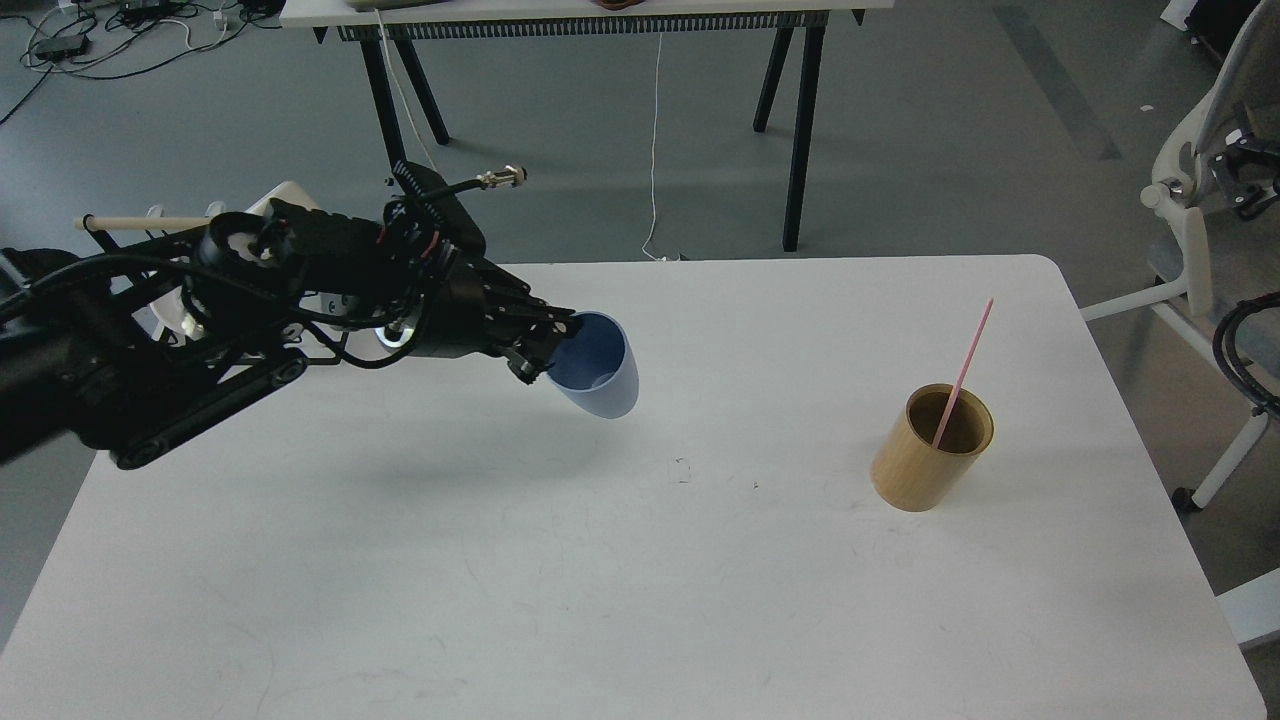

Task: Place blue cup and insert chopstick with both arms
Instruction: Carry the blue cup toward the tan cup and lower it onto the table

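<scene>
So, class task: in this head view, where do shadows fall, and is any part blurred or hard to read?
Head view: soft shadow lies on the table below the left arm and the blue cup, suggesting the cup hangs clear; the tan holder casts little shadow; the left gripper is dark, fingers hard to separate; focus is otherwise sharp.
</scene>
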